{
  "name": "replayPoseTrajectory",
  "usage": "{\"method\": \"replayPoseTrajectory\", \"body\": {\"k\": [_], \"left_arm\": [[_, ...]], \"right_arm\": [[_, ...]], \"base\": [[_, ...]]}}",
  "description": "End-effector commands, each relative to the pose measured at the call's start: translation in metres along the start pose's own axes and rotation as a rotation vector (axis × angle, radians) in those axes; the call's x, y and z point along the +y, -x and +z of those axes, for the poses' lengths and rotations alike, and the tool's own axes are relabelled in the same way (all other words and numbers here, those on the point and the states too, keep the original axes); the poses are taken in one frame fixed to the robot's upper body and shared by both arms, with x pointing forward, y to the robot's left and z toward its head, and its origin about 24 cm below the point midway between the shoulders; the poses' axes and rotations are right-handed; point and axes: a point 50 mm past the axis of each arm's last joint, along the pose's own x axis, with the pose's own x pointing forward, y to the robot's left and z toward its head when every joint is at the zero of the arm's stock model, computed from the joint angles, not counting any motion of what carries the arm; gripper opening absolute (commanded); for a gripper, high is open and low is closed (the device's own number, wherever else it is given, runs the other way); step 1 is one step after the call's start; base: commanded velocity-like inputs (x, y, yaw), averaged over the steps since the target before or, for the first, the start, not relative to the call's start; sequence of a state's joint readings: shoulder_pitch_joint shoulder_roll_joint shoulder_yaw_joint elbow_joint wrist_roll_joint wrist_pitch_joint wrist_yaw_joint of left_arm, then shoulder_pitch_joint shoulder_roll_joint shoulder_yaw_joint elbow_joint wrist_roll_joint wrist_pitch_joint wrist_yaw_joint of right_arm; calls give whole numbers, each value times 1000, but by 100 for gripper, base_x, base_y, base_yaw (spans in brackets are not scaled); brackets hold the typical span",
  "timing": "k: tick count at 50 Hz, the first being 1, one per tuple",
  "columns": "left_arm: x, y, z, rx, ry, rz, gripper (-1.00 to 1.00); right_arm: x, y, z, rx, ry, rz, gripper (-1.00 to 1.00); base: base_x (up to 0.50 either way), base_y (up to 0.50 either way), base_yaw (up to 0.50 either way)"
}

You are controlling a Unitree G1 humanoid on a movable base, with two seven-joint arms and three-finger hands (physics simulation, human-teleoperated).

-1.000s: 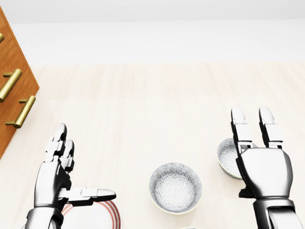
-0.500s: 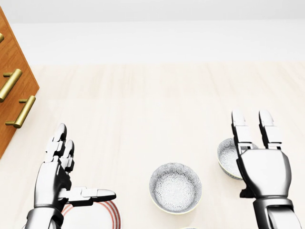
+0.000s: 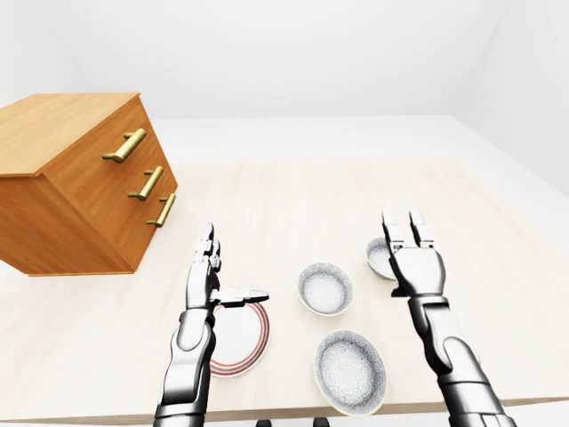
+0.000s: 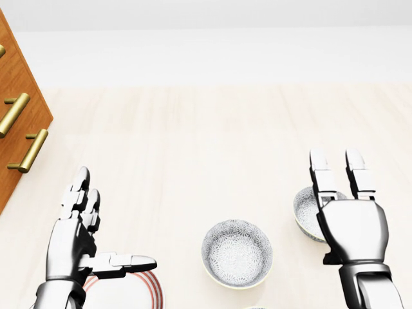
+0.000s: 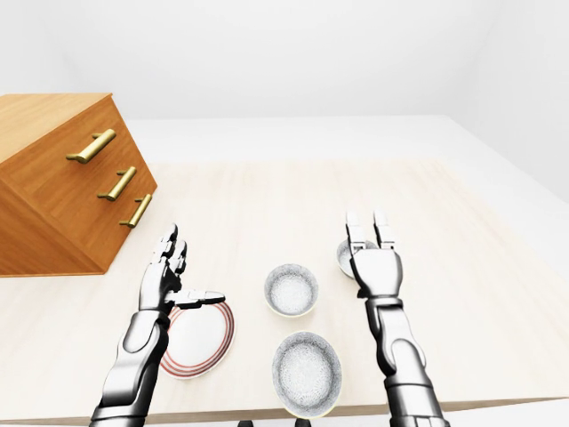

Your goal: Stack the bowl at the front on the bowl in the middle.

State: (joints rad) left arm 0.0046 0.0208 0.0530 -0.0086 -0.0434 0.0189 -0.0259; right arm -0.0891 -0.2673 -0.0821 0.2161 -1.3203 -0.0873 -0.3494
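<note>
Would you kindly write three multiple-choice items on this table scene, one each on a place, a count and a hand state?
1. In the left-eye view, where does the wooden drawer cabinet stand on the table?
A. at the left
B. at the right
C. at the bottom centre

2. How many patterned bowls show in the left-eye view?
A. one
B. two
C. three

3. How is the right hand?
A. shut on a bowl
B. open, holding nothing
C. out of view

Answers:
1 A: the cabinet fills the left side, its brass handles turned toward the centre.
2 C: the nearest bowl, the middle bowl and the far bowl, partly hidden by the right hand.
3 B: its fingers point straight up, holding nothing; the left hand is open too, over the red-rimmed plate.
</note>
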Motion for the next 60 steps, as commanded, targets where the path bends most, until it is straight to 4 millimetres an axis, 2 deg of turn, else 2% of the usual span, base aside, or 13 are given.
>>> {"method": "replayPoseTrajectory", "body": {"k": [1, 18, 39, 60], "left_arm": [[0, 1, 0, 0, 1, 0, 100], [0, 0, 0, 0, 2, 0, 100], [-1, 2, -1, 2, 1, -1, 100], [-1, 4, 0, -24, -51, 7, 100]], "right_arm": [[9, 1, -2, 2, 8, 18, 100], [30, 1, -13, 29, 15, 66, 100], [34, -3, -26, 59, 32, 65, 100], [57, -12, -24, 40, 63, 190, 100]], "base": [[0, 0, 0], [0, 0, 0], [0, 0, 0], [0, 0, 0]]}}
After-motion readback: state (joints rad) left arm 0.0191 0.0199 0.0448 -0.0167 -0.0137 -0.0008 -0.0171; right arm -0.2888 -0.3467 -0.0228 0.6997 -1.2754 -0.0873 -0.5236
